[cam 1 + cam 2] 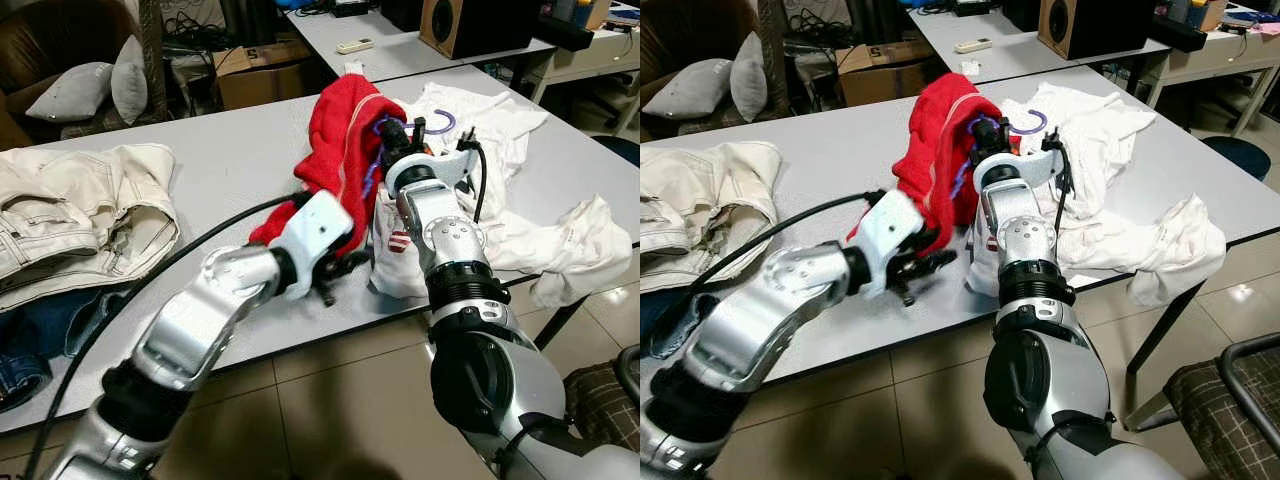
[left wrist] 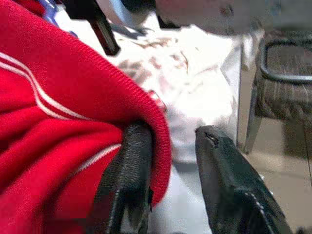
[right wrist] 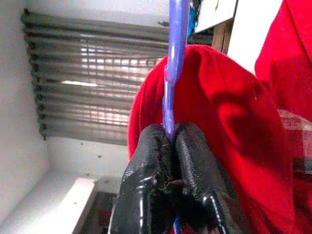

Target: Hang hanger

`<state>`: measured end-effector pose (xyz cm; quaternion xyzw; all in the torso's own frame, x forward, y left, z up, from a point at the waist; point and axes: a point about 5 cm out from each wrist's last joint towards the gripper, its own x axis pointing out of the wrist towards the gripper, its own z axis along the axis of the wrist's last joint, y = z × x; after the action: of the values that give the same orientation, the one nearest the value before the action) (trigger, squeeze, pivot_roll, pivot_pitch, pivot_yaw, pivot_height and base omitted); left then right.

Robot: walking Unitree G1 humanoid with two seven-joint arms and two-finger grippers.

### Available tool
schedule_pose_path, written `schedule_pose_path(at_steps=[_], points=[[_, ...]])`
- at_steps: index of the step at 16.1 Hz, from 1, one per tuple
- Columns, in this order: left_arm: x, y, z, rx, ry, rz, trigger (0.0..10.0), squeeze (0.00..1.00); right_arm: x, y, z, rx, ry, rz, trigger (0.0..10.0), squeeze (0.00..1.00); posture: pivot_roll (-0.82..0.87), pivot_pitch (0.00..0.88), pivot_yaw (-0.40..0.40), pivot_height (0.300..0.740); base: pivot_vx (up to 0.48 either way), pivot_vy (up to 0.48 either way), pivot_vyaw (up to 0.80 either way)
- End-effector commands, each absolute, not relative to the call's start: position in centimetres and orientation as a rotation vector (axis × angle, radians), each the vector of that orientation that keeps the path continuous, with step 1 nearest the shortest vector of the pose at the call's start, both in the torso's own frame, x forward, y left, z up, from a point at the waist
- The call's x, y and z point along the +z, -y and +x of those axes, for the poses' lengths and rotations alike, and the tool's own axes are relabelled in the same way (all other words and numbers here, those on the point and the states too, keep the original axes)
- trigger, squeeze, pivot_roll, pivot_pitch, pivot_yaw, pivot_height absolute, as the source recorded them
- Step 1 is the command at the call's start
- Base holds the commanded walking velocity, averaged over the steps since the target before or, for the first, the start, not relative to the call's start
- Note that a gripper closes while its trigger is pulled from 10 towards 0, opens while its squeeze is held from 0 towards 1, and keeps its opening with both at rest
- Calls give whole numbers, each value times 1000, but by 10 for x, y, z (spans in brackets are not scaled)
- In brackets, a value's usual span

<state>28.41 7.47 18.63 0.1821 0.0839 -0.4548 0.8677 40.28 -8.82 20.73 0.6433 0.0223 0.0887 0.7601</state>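
Note:
A red sweater (image 1: pixel 340 150) is held up above the grey table (image 1: pixel 230 150), draped over a purple hanger (image 1: pixel 437 128) whose hook pokes out to the right. My right gripper (image 3: pixel 173 141) is shut on the hanger's thin purple bar, with red cloth around it; in the head view it (image 1: pixel 392 135) sits at the top of the sweater. My left gripper (image 2: pixel 175 146) is at the sweater's lower hem near the table's front edge (image 1: pixel 340 275). Its fingers stand apart, and the hem folds over one finger (image 2: pixel 129 170) while the other (image 2: pixel 224 165) is bare.
A pile of white clothes (image 1: pixel 520 230) lies right of the sweater. Beige trousers (image 1: pixel 80 210) and jeans (image 1: pixel 30 350) lie at the table's left. A second table with a speaker (image 1: pixel 470 25) stands behind. A chair (image 1: pixel 1230 400) is at the lower right.

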Motion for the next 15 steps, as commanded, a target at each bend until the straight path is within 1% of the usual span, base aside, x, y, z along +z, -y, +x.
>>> schedule_pose_path(at_steps=[1,4,5,6,8,9,11,12,13,15], points=[[174,-78,276,-998,-230,399,10000,1000,224,88,403,244,11,1376,10000,0,88,0,68,740,0,0,0],[169,-87,266,-1027,-227,392,10000,1000,234,99,403,279,49,1337,10000,0,83,0,63,740,0,0,0],[173,-90,263,-1027,-201,366,10000,102,237,102,402,303,55,1306,10000,0,82,0,61,740,0,0,0],[178,-94,261,-1030,-175,340,10000,0,239,104,401,326,59,1271,10000,0,81,0,60,740,0,0,0],[183,-101,258,-1015,-176,306,10000,0,239,104,398,353,55,1247,10000,0,80,0,62,740,0,0,0],[187,-103,257,-1024,-148,297,10000,0,239,104,396,366,52,1248,10000,0,83,0,59,740,0,0,0],[192,-101,266,-968,-161,238,10000,0,237,101,395,376,44,1238,10000,0,86,0,58,740,0,0,0],[197,-99,271,-938,-150,210,10000,1000,236,99,395,376,38,1217,10000,0,84,0,61,740,0,0,0],[208,-96,276,-921,-123,145,10000,1000,233,96,393,375,29,1178,10000,0,80,0,66,740,0,0,0],[228,-94,271,-1016,-16,48,10000,1000,229,93,390,379,19,1175,10000,0,75,0,71,740,0,0,0]])
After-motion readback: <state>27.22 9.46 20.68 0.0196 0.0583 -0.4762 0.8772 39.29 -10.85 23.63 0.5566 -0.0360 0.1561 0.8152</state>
